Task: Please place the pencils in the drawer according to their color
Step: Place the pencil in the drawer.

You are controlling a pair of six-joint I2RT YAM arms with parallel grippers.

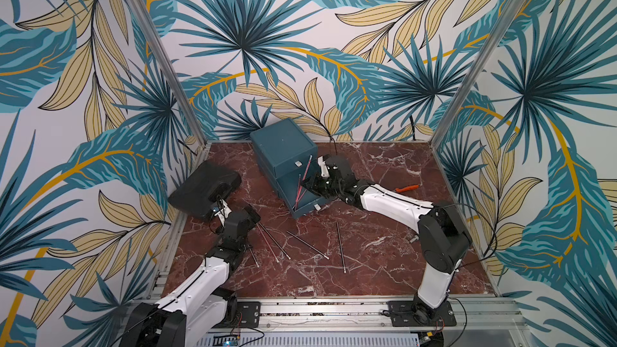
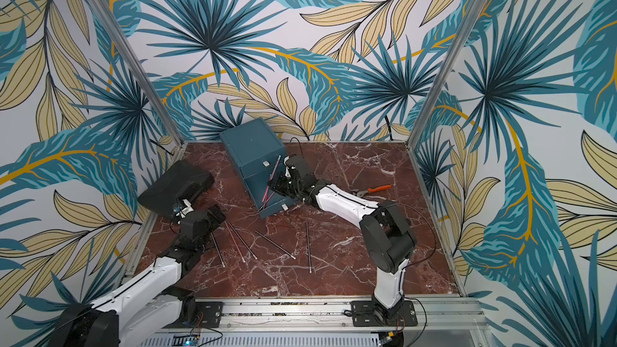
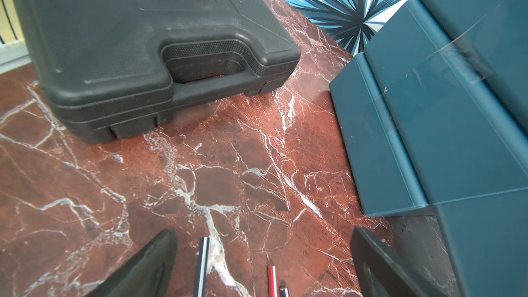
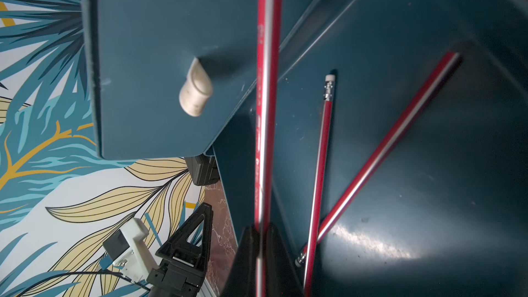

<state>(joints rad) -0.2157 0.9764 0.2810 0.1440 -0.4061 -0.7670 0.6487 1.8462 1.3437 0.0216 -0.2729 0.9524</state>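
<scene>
The dark teal drawer stands at the back of the table, with a lower drawer pulled out. My right gripper is shut on a red pencil that stands steeply over the open drawer. Two red pencils lie inside it. Several pencils, mostly dark and one red, lie on the table in front. My left gripper hovers open over the far ends of three of them.
A flat black case lies at the back left, close behind the left gripper. Orange-handled pliers rest at the right, beyond the right arm. The red marble table is ringed by metal rails and patterned walls.
</scene>
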